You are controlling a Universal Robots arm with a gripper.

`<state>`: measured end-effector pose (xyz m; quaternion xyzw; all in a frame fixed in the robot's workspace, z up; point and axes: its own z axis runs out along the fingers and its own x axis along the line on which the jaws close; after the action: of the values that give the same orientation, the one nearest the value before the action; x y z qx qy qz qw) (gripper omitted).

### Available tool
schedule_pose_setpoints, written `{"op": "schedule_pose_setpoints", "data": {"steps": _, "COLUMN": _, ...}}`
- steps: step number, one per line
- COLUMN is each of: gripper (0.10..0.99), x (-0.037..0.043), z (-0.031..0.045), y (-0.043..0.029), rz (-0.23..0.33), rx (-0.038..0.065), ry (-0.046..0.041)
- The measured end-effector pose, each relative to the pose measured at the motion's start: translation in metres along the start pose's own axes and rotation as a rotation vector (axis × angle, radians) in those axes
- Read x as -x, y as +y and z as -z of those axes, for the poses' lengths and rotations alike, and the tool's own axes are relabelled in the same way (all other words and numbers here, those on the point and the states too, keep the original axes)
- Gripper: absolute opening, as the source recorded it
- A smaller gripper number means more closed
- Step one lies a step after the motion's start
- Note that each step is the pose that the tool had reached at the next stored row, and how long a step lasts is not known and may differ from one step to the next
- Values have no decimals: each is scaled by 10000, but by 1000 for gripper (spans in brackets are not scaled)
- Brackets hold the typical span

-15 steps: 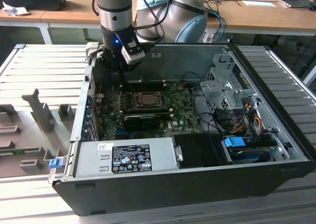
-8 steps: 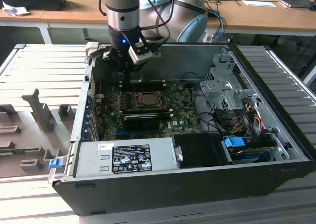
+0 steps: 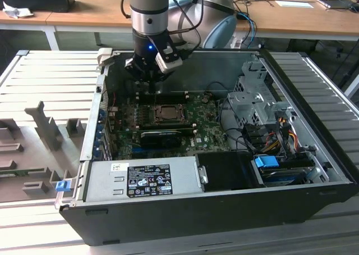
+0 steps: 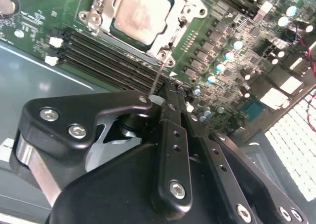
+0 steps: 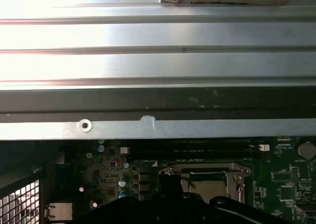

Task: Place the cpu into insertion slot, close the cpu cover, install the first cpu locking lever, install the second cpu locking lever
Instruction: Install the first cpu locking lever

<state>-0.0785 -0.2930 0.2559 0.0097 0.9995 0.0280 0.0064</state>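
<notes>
1 cpu (image 4: 142, 13) sits in the 1 insertion slot (image 3: 166, 113) on the green board inside the open computer case (image 3: 314, 148), with the cpu cover (image 4: 178, 18) closed around it. The gripper (image 4: 167, 92), clenched on nothing, hovers just beside the socket.

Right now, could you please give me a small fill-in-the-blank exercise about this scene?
1. The cpu lies in the insertion slot, framed by the silver cpu ____.
2. The gripper hangs above the green ____.
3. Beside the socket run long black memory ____.

Missing words: cover; circuit board; slots
</notes>
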Motion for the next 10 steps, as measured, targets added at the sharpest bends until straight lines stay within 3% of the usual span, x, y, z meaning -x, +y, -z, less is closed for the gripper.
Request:
{"op": "schedule_pose_setpoints", "data": {"steps": 4, "gripper": 106, "x": 64, "z": 0, "y": 1, "rz": -3, "rx": -1, "ry": 13}}
{"op": "schedule_pose_setpoints", "data": {"steps": 10, "gripper": 106, "x": 91, "z": -3, "y": 2, "rz": -3, "rx": 1, "ry": 12}}
